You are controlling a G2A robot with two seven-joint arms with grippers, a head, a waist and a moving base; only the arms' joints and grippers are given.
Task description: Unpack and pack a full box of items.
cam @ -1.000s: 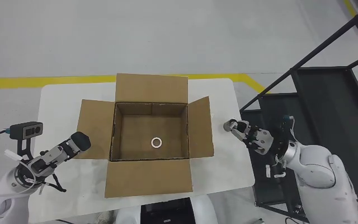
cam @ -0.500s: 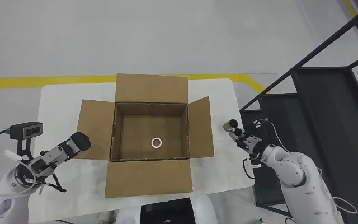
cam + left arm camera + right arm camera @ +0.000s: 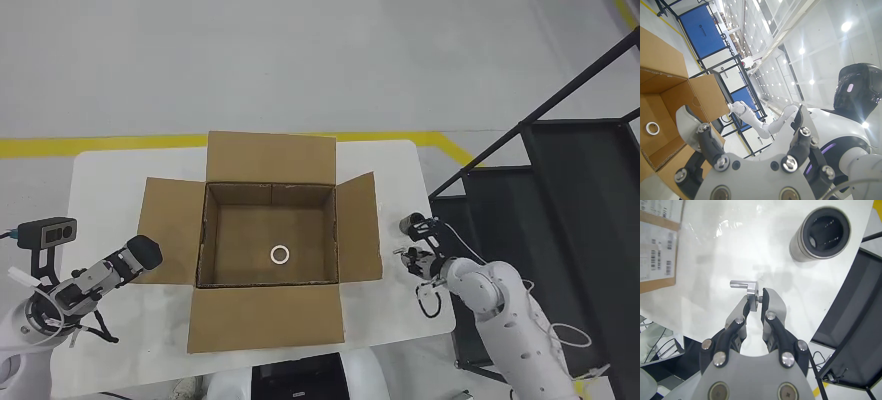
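An open cardboard box [image 3: 270, 250] sits mid-table with a white ring [image 3: 281, 254] on its floor; the left wrist view shows the same box [image 3: 668, 102] and ring [image 3: 652, 128]. My right gripper [image 3: 411, 259] is low over the white table, right of the box. In the right wrist view this gripper [image 3: 755, 300] is shut on a small metal flange with a pin [image 3: 751, 292]. A grey cylindrical bearing [image 3: 819, 234] stands just beyond it, also seen from above [image 3: 409, 223]. My left gripper [image 3: 145, 252] hangs open by the box's left flap, and the left wrist view shows it [image 3: 741, 115] holding nothing.
The box's right flap [image 3: 657, 247] with labels lies close to the right gripper. A dark metal rack [image 3: 560, 200] stands right beside the table's right edge [image 3: 440, 290]. Bare table [image 3: 110, 200] lies left of the box.
The right arm has swung in from over the rack toward the table, and its gripper now sits just in front of the bearing. The left arm, box and ring have not moved.
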